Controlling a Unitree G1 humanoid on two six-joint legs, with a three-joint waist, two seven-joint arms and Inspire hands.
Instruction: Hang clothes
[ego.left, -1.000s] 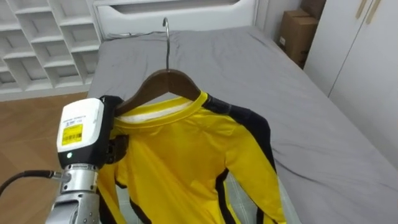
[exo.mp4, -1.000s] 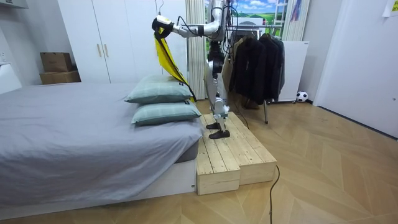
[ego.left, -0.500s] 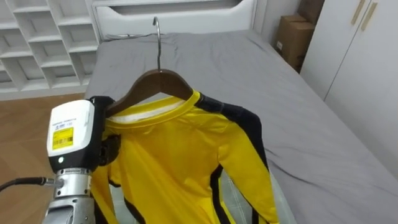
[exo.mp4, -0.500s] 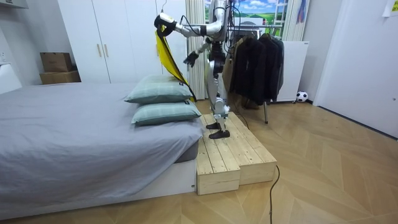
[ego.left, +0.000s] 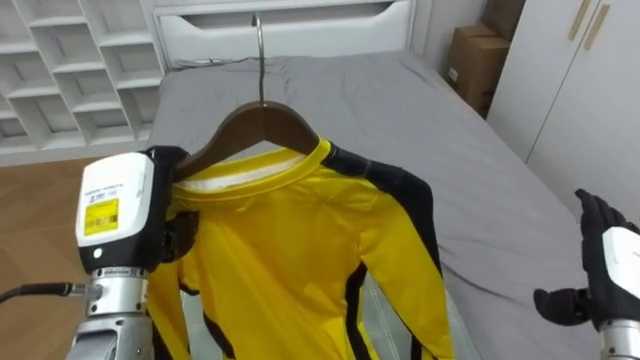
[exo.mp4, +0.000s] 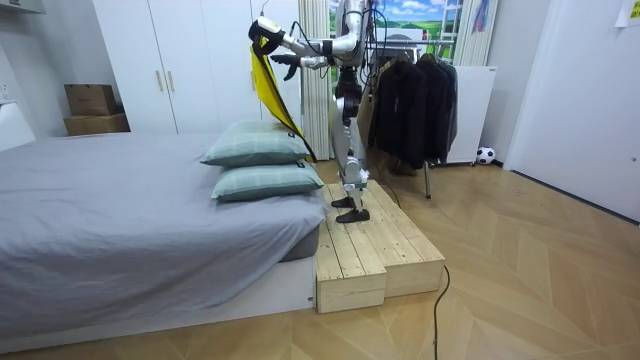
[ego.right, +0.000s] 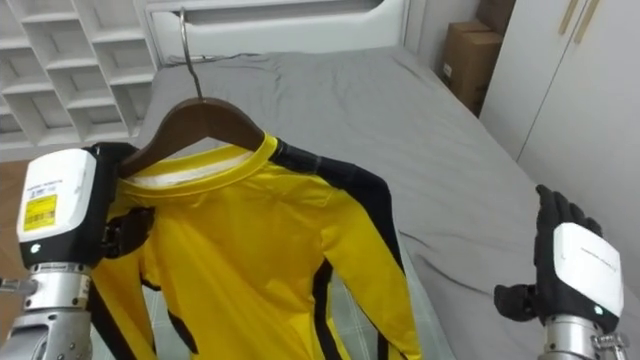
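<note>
A yellow shirt (ego.left: 300, 260) with black side stripes hangs on a wooden hanger (ego.left: 262, 125), whose metal hook (ego.left: 259, 45) points up. My left hand (ego.left: 118, 220) is raised at the lower left and is shut on the hanger's left arm, under the shirt's shoulder. At the lower right my right hand (ego.left: 605, 270) is up with straight, spread fingers, apart from the shirt's right sleeve. In the room view I stand on a wooden platform (exo.mp4: 375, 250) beside the bed, holding the shirt (exo.mp4: 268, 90) high over the pillows (exo.mp4: 260, 165).
A grey bed (ego.left: 440, 130) lies below and beyond the shirt. White shelves (ego.left: 60, 70) stand at the left, and a cardboard box (ego.left: 478, 60) and wardrobe doors (ego.left: 590, 90) at the right. A clothes rack (exo.mp4: 415, 100) with dark garments stands behind me.
My right hand has risen from beside my body to chest height, coming into the eye view at the lower right. The left hand still holds the hanger, roughly in place.
</note>
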